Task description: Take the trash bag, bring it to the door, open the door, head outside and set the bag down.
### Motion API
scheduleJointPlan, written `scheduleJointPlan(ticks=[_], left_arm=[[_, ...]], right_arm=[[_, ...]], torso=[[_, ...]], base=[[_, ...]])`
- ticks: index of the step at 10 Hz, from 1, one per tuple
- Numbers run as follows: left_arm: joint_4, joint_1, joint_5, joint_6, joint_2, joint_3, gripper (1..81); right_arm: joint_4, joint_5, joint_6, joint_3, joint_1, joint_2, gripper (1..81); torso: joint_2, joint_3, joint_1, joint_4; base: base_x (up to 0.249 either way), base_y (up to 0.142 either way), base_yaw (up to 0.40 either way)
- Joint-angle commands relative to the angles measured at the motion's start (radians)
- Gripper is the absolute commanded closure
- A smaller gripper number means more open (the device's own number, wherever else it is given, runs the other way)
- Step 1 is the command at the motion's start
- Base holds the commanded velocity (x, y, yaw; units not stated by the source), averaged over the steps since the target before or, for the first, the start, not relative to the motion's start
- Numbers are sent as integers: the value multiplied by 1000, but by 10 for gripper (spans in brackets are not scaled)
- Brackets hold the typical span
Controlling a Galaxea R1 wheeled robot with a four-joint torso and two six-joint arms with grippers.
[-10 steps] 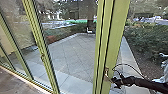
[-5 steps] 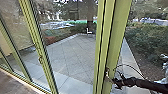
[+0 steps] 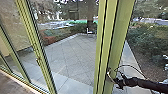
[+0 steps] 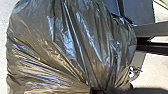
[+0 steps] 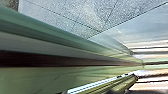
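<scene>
In the head view my right gripper (image 3: 118, 81) is at the metal handle (image 3: 109, 75) on the green door frame (image 3: 102, 47); whether its fingers hold the handle cannot be made out. The right wrist view has green framework (image 5: 37, 80) running close by the camera. A dark, shiny trash bag (image 4: 67, 45) shows large in the left wrist view, its plastic gathered into a neck, where my left gripper (image 4: 98, 90) is shut on it.
Glass panels with green posts (image 3: 37, 50) stand to the left. Beyond the glass lies a paved area (image 3: 72, 55), with shrubs (image 3: 147, 42) on the right and a dark trunk-like upright (image 3: 90, 17) at the back.
The head view has shifted slightly, with the left posts now farther left in it. My right gripper remains beside the handle.
</scene>
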Motion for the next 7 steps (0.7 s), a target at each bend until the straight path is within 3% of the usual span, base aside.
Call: scheduleJointPlan(ticks=[1,7], left_arm=[[-14,-36,81,-1,-7,4,811],[-13,-36,81,0,-2,4,811]], right_arm=[[-5,-62,62,33,151,9,10],[-46,-68,64,167,175,-111,10]], torso=[[0,0,0,0],[1,-2,2,0]], base=[[90,0,0],[87,0,0]])
